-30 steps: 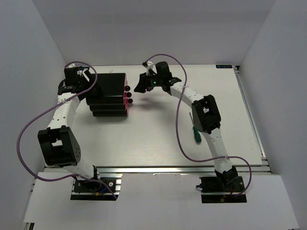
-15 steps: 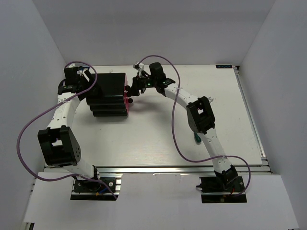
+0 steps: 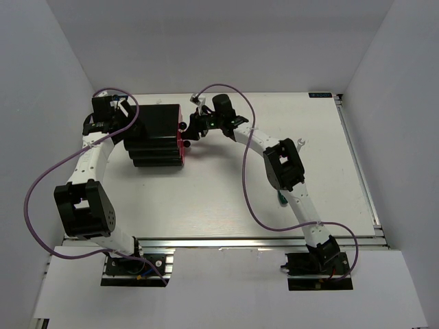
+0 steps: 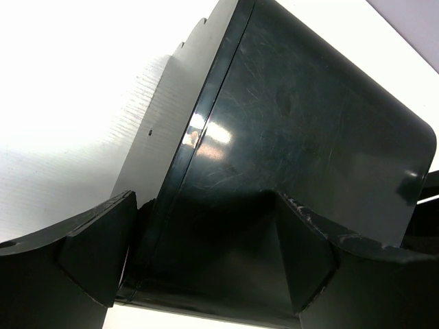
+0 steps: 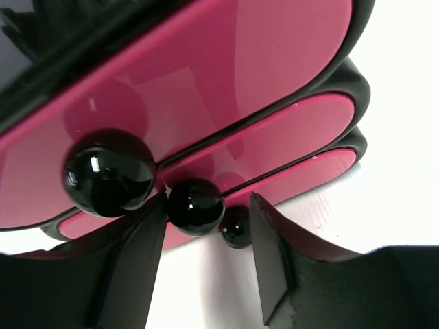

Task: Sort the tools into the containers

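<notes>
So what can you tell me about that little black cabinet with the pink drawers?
The cabinet is a small, glossy black box, plastic by its look, standing at the table's far left. Three stacked magenta drawers, all apparently shut, each carry a round black knob. The left gripper straddles its rear; whether it squeezes is unclear. The right gripper stands open around the middle knob.
</notes>
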Robot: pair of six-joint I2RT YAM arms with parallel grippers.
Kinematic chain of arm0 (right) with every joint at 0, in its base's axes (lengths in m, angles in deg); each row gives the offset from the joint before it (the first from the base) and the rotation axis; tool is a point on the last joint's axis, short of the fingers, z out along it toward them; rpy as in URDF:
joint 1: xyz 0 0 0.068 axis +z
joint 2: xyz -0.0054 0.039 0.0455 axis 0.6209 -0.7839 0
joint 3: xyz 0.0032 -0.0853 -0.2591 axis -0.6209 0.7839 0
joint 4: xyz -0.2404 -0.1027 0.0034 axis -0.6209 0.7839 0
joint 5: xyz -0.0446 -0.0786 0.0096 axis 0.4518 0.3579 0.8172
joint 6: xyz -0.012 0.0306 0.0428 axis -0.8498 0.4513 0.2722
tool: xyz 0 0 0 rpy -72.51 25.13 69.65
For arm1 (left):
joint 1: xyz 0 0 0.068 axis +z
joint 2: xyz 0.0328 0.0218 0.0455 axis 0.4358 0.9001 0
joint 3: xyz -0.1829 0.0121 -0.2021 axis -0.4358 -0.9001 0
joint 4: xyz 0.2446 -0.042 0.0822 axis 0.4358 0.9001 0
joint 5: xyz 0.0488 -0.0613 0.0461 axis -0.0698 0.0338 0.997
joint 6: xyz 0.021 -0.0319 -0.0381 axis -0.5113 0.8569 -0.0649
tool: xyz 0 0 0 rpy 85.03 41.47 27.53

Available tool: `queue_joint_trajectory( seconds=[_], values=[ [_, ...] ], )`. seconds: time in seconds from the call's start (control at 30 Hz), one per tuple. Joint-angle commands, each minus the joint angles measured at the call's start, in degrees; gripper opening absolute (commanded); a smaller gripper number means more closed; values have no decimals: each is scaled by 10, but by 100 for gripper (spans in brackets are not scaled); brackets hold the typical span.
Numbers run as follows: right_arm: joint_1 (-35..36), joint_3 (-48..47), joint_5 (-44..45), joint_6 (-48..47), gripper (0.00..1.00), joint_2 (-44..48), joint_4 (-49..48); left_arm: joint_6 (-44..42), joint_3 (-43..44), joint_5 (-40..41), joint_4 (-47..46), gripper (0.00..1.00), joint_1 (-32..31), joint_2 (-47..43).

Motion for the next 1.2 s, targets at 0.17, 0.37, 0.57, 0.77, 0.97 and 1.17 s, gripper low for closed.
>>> queue_joint_trajectory(
  seconds=[0.17, 0.37, 0.57, 0.77, 0.97, 1.17],
  values=[
    [7, -18, -7, -10, 30, -8, -43, -2, -11, -28, 72, 90, -12, 21],
    [-11, 72, -6, -25, 20, 55, -58, 3, -9, -14, 72, 90, -12, 20],
    [-57, 181, -15, -34, 18, 116, -71, 3, -4, 3, 75, 90, -12, 21],
    [-90, 256, -22, -51, 19, 162, -68, 5, -1, 11, 74, 90, -13, 23],
    [-109, 284, -28, -67, 21, 180, -60, 5, -1, 18, 76, 90, -12, 20],
    [-110, 277, -36, -66, 49, 185, -57, 11, -1, 28, 72, 90, -12, -1]
  ],
)
